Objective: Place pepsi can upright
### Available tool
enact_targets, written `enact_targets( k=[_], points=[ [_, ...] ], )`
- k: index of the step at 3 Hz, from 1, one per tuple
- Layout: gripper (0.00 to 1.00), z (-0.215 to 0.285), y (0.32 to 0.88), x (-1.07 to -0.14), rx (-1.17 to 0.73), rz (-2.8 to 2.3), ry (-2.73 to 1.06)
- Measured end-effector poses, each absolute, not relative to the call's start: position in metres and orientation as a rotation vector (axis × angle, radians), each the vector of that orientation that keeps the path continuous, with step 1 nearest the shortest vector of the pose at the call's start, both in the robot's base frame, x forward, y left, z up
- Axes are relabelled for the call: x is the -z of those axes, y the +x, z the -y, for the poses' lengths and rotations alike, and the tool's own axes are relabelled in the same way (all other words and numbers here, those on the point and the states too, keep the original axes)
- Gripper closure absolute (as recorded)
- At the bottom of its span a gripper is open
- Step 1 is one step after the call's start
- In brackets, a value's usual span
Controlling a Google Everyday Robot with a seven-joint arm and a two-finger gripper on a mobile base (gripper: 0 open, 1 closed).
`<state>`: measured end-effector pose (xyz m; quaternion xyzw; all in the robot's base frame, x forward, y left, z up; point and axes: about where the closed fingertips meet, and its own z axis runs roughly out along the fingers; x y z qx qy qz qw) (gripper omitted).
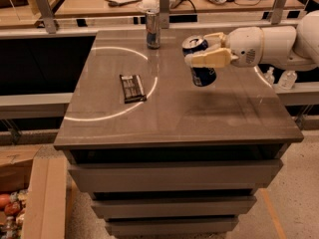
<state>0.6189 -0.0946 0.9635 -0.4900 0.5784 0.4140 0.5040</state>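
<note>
The pepsi can (201,74) is dark blue with a silver top. It hangs above the grey table (199,113), right of centre, nearly upright with its top tilted slightly left. My gripper (203,53) comes in from the right on a white arm and is shut on the can; one cream finger (209,59) crosses the can's upper body and the other (215,37) lies behind its top. The can's lower half shows below the finger, clear of the tabletop.
A slim silver-and-blue can (153,29) stands upright at the table's back edge. A flat dark snack bar wrapper (132,88) lies left of centre. Shelves with papers run behind. Small bottles (269,75) stand off the table's right side.
</note>
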Motion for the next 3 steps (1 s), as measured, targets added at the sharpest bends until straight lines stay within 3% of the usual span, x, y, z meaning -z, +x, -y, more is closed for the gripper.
enact_targets(
  k=[3],
  points=[
    [1.0,0.094,0.637,-0.928,-1.03,-1.366,-1.154]
  ],
)
